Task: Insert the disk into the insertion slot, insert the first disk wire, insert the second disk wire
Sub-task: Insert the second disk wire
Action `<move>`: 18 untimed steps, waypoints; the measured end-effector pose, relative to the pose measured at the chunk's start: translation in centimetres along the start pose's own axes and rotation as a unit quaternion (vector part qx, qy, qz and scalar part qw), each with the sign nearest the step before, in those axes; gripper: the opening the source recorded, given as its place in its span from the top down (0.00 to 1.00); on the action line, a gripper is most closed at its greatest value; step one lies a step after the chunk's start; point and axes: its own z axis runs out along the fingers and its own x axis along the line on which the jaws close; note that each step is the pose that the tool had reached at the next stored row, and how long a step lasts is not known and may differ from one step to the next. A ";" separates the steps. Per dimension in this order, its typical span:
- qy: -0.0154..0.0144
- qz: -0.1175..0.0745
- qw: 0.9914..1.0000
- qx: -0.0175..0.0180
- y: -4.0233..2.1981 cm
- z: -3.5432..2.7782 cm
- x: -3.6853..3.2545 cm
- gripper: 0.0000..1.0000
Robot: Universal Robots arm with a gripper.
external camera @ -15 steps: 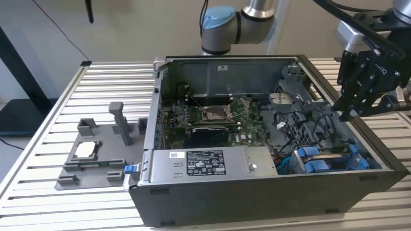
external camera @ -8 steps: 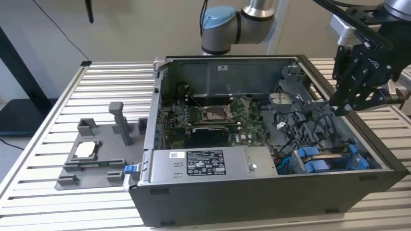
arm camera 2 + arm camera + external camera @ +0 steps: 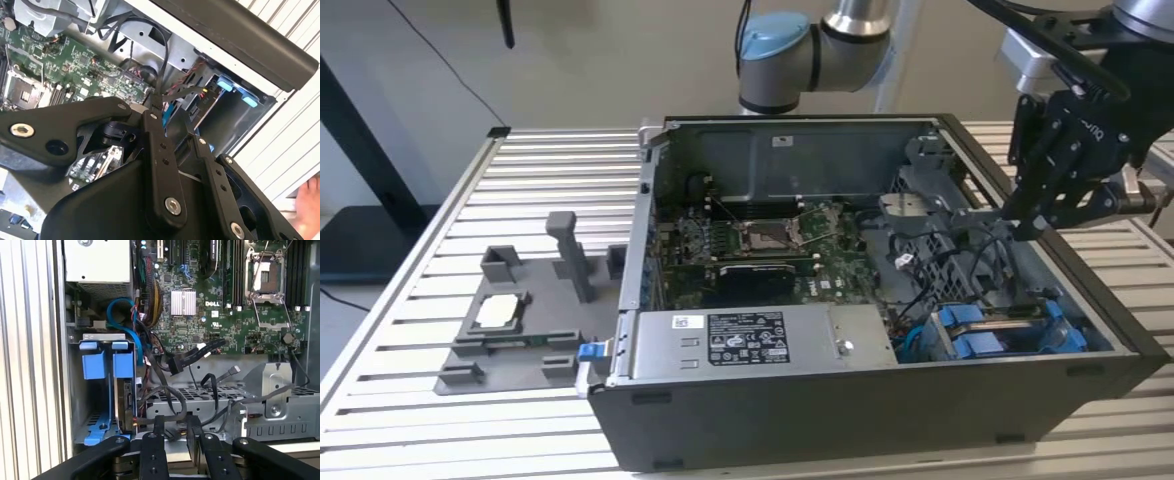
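The disk [image 3: 1007, 328] stands on edge in its blue carrier inside the insertion slot [image 3: 1090, 345], the grey cage at the case's near corner on the exterior view's right. In the first wrist view, the carrier's blue tabs [image 3: 107, 365] top the disk [image 3: 125, 402] within the slot [image 3: 75, 390]. My gripper [image 3: 1027, 225] hangs over the case's wall on the exterior view's right, above loose black wires. In both wrist views its fingers [image 3: 155, 130] stand narrowly apart with a black disk wire [image 3: 162, 65] ending at the tips. The gripper [image 3: 176, 421] meets that wire [image 3: 170, 415] over a perforated bracket.
The open computer case [image 3: 854, 420] lies on a slatted table [image 3: 547, 180]. Inside are the motherboard [image 3: 761, 240], a long silver box with a label [image 3: 747, 338] and tangled cables [image 3: 150, 345]. A grey fixture holding a small chip [image 3: 500, 312] sits at the exterior view's left.
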 end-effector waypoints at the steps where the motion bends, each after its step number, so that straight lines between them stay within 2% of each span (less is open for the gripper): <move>1: 0.000 0.000 1.000 0.000 0.06 0.02 -0.14 0.67; 5: 0.001 -0.001 1.000 0.000 0.59 0.05 -0.55 0.67; 14: 0.001 -0.004 1.000 0.000 2.30 0.00 -0.53 0.67; 18: 0.003 -0.008 1.000 -0.001 3.16 -0.02 -0.51 0.67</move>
